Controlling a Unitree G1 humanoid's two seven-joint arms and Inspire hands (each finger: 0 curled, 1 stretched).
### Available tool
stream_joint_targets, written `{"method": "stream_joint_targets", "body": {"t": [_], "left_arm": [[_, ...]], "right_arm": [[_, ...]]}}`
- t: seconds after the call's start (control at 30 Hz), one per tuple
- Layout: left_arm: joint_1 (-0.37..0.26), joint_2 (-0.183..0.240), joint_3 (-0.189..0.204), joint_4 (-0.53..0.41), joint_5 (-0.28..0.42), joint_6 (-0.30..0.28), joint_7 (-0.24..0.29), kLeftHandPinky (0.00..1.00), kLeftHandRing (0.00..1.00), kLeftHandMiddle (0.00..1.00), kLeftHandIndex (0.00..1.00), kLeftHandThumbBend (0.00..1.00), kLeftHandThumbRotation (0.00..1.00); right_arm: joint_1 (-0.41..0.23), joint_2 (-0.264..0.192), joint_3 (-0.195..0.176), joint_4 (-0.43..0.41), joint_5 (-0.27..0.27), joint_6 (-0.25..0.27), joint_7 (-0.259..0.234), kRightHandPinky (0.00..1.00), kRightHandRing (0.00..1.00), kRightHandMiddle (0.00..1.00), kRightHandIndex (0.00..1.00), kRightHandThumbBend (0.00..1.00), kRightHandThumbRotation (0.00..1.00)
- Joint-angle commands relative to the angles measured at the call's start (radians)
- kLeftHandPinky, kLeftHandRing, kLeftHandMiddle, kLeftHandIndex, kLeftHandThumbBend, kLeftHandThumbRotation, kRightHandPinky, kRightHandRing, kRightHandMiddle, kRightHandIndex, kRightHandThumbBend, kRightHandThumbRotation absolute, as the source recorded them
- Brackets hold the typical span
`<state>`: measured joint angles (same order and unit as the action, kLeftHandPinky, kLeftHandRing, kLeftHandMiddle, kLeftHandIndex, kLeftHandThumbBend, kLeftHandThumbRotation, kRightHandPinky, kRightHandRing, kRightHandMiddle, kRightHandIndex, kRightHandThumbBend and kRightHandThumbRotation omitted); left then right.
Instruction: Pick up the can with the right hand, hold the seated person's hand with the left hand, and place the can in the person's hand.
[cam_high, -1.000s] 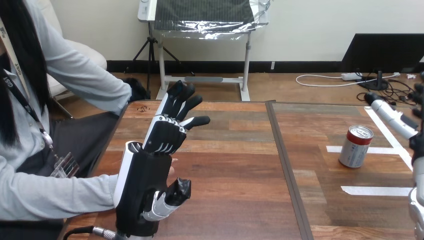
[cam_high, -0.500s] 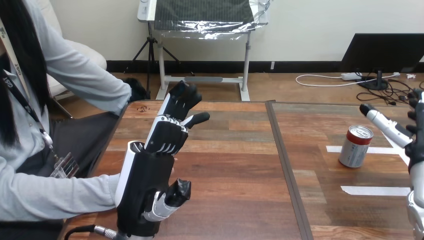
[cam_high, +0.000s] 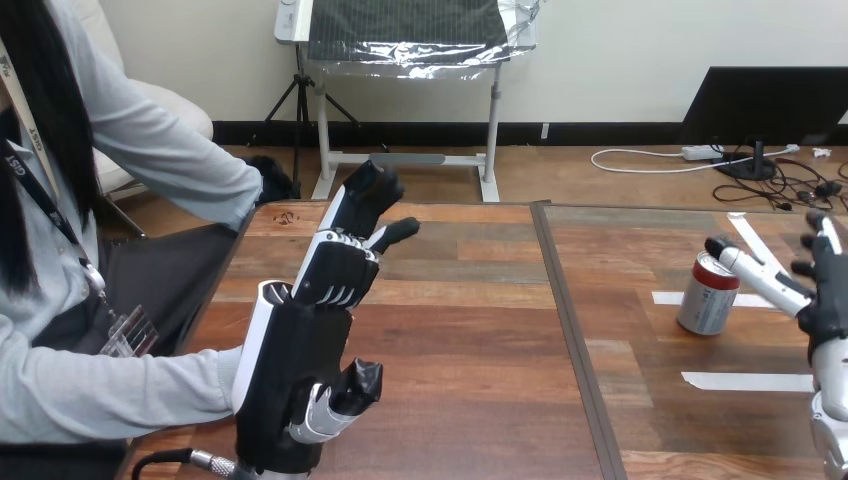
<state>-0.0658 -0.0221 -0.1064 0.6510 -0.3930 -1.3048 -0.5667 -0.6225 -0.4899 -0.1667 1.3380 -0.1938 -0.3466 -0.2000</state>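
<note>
Both hands are spread: the right hand (cam_high: 818, 300), at three o'clock of the can (cam_high: 708, 298), for grasping; the left hand (cam_high: 330, 280), raised at nine o'clock, likely for the person (cam_high: 110, 395).

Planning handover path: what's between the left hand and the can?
Head view: no objects, bare wooden table between black-and-white left hand and red-and-silver can, crossed by a dark seam; a white tape strip ends beside the can.
</note>
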Motion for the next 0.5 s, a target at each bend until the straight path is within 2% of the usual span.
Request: {"method": "stream_joint_targets", "body": {"t": [0.0,0.17,0.47], "left_arm": [[-0.02,0.001,-0.011,-0.053,-0.007,-0.004,0.001,0.86,0.95,0.95,0.95,0.85,0.8],[-0.012,0.003,-0.017,-0.069,-0.016,0.013,-0.002,0.89,0.96,0.95,0.95,0.86,0.8],[0.003,0.003,-0.024,-0.1,-0.031,0.035,-0.008,0.92,0.97,0.96,0.96,0.86,0.79]], "right_arm": [[-0.104,-0.009,0.001,-0.005,0.008,0.025,0.004,0.77,0.89,0.95,0.98,1.0,0.55],[-0.099,-0.006,0.008,-0.003,0.001,0.041,0.003,0.72,0.86,0.94,0.97,1.0,0.55],[-0.095,-0.001,0.016,0.001,-0.006,0.068,0.01,0.71,0.87,0.93,0.97,1.0,0.53]]}}
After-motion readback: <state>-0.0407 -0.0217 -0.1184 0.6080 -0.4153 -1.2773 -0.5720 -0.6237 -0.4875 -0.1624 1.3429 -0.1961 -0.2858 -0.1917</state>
